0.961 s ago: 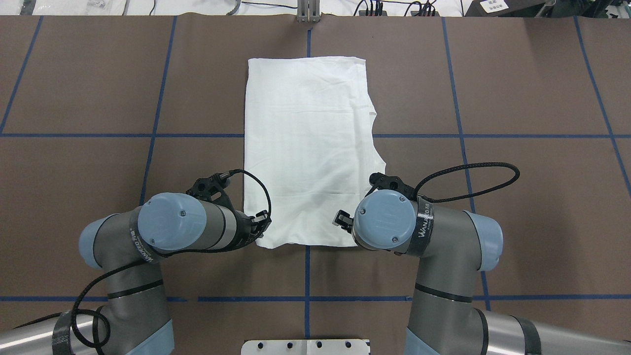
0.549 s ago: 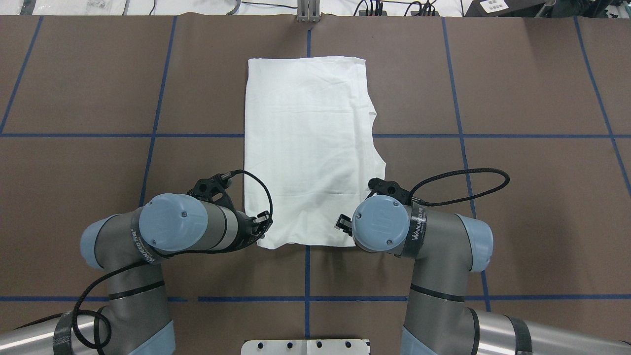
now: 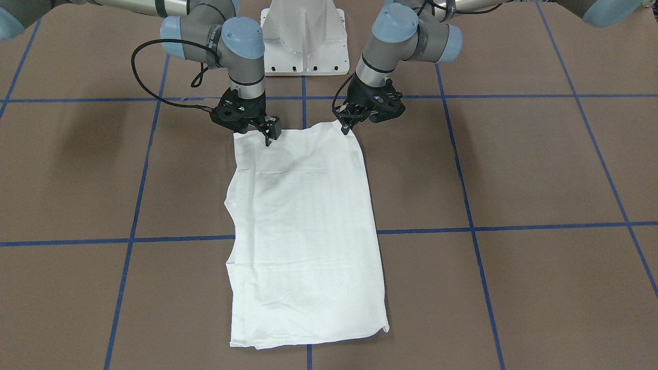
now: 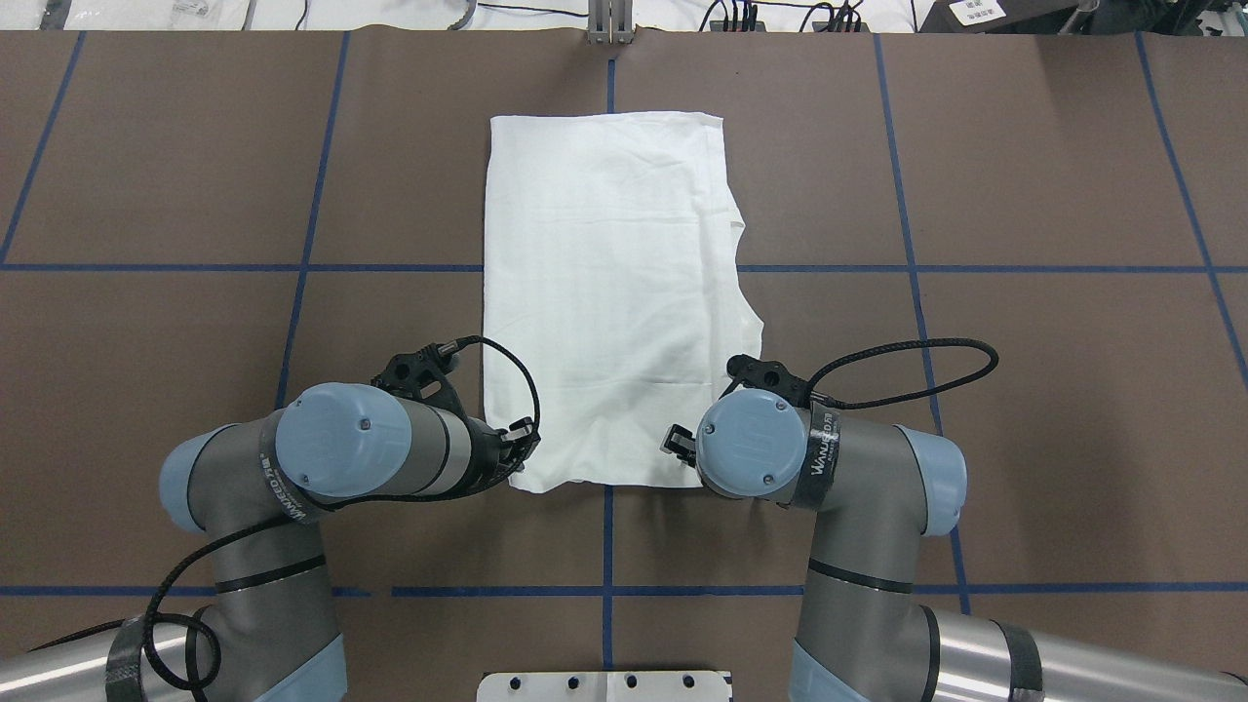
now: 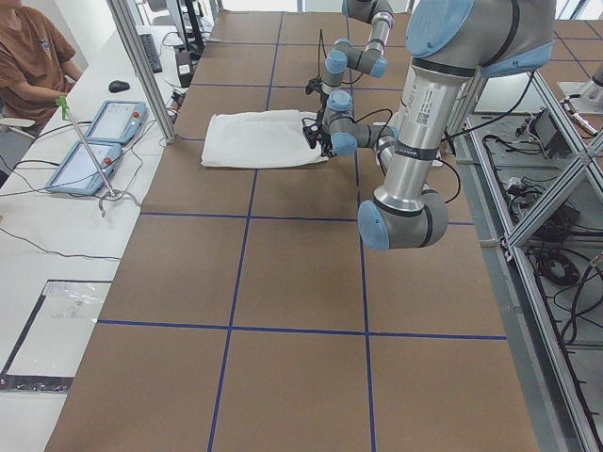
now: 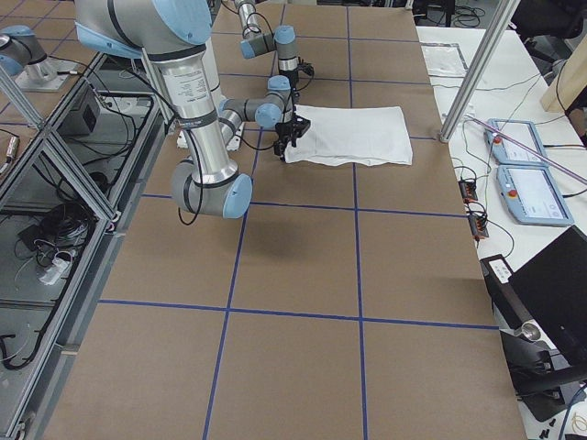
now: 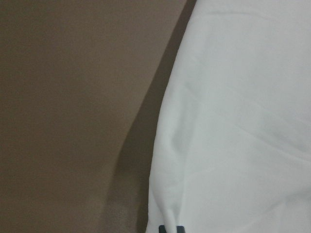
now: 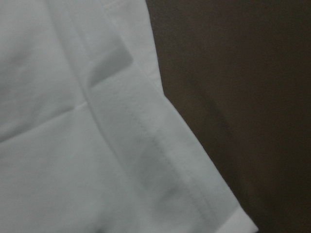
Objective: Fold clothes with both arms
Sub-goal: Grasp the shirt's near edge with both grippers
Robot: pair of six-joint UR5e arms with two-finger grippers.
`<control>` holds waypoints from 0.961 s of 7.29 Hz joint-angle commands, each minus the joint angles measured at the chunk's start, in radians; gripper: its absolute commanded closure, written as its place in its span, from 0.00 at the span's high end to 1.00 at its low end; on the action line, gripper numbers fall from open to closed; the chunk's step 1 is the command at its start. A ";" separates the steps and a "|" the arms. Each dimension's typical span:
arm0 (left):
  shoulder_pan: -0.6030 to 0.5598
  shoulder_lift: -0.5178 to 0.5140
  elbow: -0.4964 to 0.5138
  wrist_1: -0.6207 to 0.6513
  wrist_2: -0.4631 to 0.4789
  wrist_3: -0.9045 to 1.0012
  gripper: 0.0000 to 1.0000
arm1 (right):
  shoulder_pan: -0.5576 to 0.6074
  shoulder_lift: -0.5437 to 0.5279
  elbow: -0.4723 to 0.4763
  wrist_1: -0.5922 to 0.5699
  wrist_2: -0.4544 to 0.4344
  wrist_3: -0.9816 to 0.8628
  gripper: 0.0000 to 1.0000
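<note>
The white shirt (image 3: 303,221) lies folded into a long flat rectangle on the brown table (image 4: 1024,195), its far end away from me. My left gripper (image 3: 345,127) is down at the near left corner of the shirt (image 4: 604,292). In the left wrist view a black fingertip (image 7: 171,228) pinches a crease of the cloth (image 7: 233,121). My right gripper (image 3: 253,137) stands open over the near right corner, one finger (image 3: 271,131) touching the fabric. The right wrist view shows only the hemmed edge of the shirt (image 8: 73,145) and no fingers.
The white pedestal base (image 3: 303,36) stands just behind the arms. Blue tape lines grid the table. A person (image 5: 33,56) sits at a side table with two tablets (image 5: 113,121) beyond the shirt's far end. An aluminium post (image 5: 141,66) rises at that table edge.
The right arm has shifted a little towards the shirt's near right corner and drawn in its cable loop. The left arm and the shirt have hardly moved.
</note>
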 commanded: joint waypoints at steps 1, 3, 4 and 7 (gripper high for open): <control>0.000 0.001 0.002 0.000 0.000 0.000 0.00 | 0.008 0.001 0.008 -0.007 0.001 -0.003 0.43; 0.002 0.001 0.005 0.000 0.000 0.000 0.00 | 0.012 0.001 0.008 -0.007 0.001 -0.005 0.11; 0.003 0.000 0.005 0.000 0.000 0.000 0.00 | 0.013 0.002 0.009 -0.005 0.001 -0.005 0.06; 0.003 -0.003 0.003 0.000 0.000 0.000 0.00 | 0.013 0.006 0.035 -0.004 0.003 -0.005 0.00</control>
